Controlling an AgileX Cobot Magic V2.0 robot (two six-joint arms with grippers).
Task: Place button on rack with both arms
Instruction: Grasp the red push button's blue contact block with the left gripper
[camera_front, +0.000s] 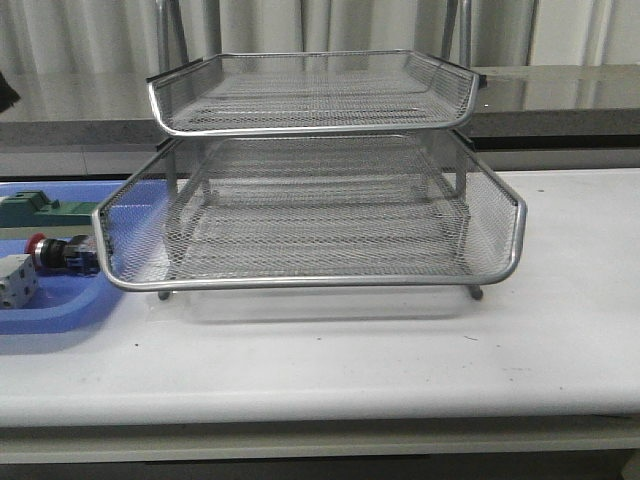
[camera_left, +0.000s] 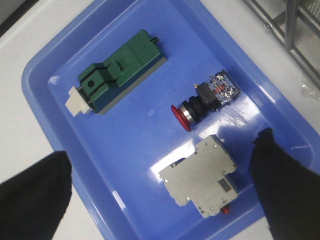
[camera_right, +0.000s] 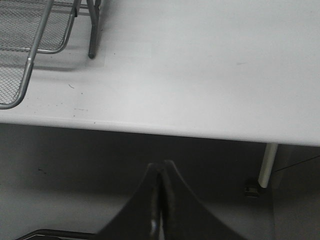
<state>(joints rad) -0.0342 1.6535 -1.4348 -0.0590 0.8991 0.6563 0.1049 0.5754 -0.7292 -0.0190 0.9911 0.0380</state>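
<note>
Three parts lie in a glossy blue plastic tray (camera_left: 45, 75) with rounded corners and a raised lip, at the table's far left. Seen from the left wrist, a blocky green and cream block (camera_left: 117, 72) sits at about ten o'clock from the button (camera_left: 205, 100), well apart, and a pale grey cube-like block (camera_left: 200, 175) lies just beside the button at six o'clock. The button is on its side: its red mushroom head points toward eight o'clock, the silver collar and black body follow, and the rear block ends toward two o'clock, so its long axis runs diagonally across the tray. Bare blue floor surrounds it on the head side. The left gripper (camera_left: 165, 185) hangs above the tray with its dark fingers (camera_left: 285, 190) spread wide and holding nothing.

The rack (camera_front: 310, 215) of silver wire mesh with rounded rims and thin legs stands mid-table, its lower tray's corner overlapping the blue tray's edge in the front view. Smooth white table (camera_front: 560, 330) lies open to its right.

The right gripper (camera_right: 160, 175) has its fingers pressed together, empty, off the table's near edge.
</note>
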